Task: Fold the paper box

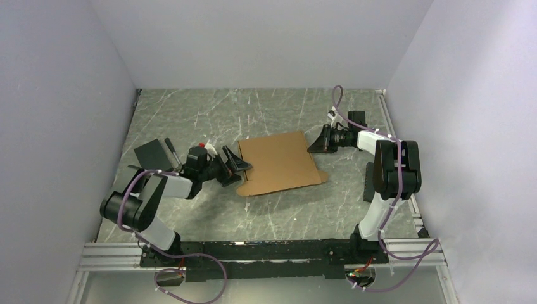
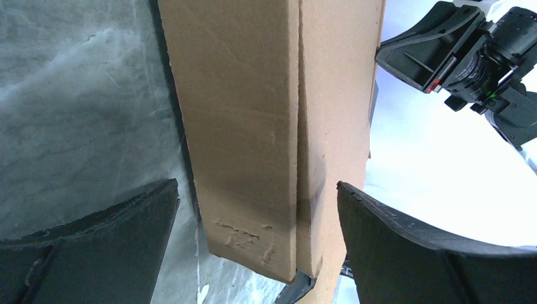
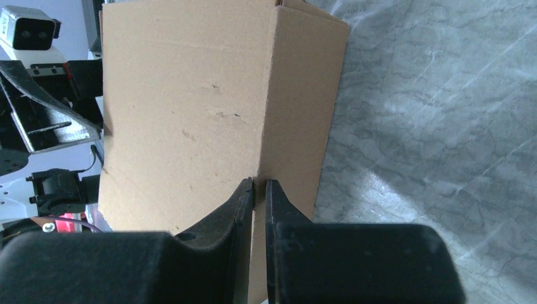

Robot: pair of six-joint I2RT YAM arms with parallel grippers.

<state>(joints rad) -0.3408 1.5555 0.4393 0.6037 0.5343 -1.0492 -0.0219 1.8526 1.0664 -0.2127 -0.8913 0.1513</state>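
Observation:
The paper box (image 1: 278, 163) is brown cardboard, standing with raised side walls on the marble table. My left gripper (image 1: 235, 166) is open at the box's left edge. In the left wrist view the box's end (image 2: 253, 126) lies between the wide-apart fingers (image 2: 430, 253), touching neither, with my left gripper (image 2: 256, 244) around it. My right gripper (image 1: 315, 142) is shut on the box's right edge. In the right wrist view my right gripper (image 3: 259, 190) pinches a thin cardboard edge where two panels of the box (image 3: 190, 114) meet.
A black rectangular pad (image 1: 151, 152) and a dark pen-like stick (image 1: 171, 151) lie at the left, behind the left arm. White walls enclose the table on three sides. A metal rail (image 1: 253, 250) runs along the near edge.

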